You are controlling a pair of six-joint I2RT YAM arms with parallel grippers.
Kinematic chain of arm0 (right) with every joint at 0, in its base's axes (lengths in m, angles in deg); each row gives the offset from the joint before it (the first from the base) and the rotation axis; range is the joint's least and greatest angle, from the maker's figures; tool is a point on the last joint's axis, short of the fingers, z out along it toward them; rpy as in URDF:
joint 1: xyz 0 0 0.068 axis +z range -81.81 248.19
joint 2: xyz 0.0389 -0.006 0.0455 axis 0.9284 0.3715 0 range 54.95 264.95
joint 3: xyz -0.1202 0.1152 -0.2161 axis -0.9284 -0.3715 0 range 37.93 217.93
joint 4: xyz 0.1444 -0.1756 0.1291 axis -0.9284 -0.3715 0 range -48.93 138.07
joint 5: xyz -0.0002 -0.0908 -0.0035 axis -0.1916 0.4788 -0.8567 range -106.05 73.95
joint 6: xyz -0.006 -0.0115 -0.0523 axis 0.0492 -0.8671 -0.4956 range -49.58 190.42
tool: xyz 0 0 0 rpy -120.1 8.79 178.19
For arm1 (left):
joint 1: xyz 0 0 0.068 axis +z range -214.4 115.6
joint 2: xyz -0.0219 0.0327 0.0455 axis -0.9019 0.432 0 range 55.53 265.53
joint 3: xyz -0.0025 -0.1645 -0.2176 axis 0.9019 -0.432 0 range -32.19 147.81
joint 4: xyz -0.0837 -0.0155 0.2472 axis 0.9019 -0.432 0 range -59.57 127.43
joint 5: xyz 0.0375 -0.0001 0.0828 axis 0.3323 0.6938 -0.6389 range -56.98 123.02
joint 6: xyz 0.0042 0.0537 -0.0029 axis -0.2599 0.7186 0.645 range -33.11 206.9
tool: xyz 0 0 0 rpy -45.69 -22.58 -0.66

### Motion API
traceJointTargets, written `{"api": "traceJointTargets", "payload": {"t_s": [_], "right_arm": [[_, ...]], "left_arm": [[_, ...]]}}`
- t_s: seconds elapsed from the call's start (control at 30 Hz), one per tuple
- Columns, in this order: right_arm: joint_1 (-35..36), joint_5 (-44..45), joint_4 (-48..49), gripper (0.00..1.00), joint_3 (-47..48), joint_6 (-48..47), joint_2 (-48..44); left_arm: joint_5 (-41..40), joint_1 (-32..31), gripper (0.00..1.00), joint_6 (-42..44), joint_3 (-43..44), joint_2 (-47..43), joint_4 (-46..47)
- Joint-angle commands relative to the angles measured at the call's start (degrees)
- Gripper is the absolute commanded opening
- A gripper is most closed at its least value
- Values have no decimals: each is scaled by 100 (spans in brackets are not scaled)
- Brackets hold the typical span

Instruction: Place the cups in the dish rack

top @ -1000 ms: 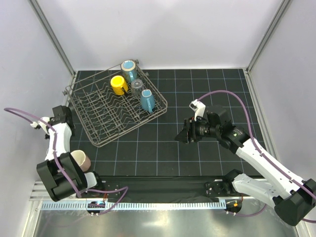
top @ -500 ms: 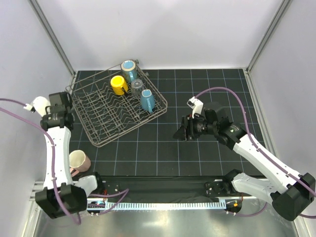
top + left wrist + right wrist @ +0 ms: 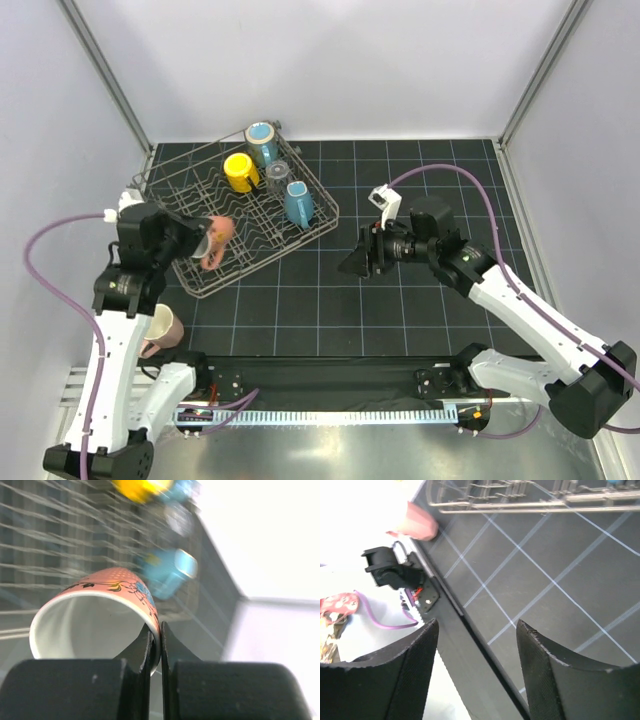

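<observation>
While the left tool point(image 3: 155, 631) was clenched on the rim of a pink cup point(image 3: 95, 587) above the dish rack point(image 3: 270, 252), at its side toward the surface's point(image 3: 420, 180) left edge, the sound move seemed to be tipping it mouth-down between free tines point(image 3: 235, 225), away from the yellow cup point(image 3: 240, 172). The right tool point(image 3: 356, 263) hung released and empty. Blur hid the tines beneath the pink cup.

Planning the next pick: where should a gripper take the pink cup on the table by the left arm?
Probably its rim: the pink cup shows its open mouth to the top camera, so its wall can be pinched inside and out, coming from above. Keep off the near side, where its handle seems to stick out.
</observation>
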Motion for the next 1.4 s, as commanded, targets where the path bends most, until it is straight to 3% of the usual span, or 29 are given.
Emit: {"api": "traceJointTargets", "payload": {"t_s": [0.0,0.23,0.5,0.7,0.9,1.03,1.17,1.37], "right_arm": [[147,-466,687,66,145,43,-22],[586,-1170,2021,79,-198,367,-48],[1105,-1118,3069,87,-102,579,338],[1315,-1276,4132,90,82,623,760],[1342,-1355,4845,89,460,930,1436],[1360,-1389,5213,86,758,1097,1815],[1377,-1513,5390,75,1075,1256,2280],[1377,-1478,5636,72,1102,1361,2378]], "left_arm": [[1913,-149,0,-1112,-680,-324,2123],[2441,-632,0,-2518,-1620,-1001,4187],[2336,-896,1,-3285,-1868,-1476,4955],[2793,-914,1,-3670,-1954,-1371,5533],[2635,-931,0,-4119,-2438,-1599,6369],[2775,-931,0,-4164,-2378,-1565,6458],[2916,-931,0,-4286,-2368,-1485,6616],[2969,-940,1,-4348,-2289,-1555,6590]]}}
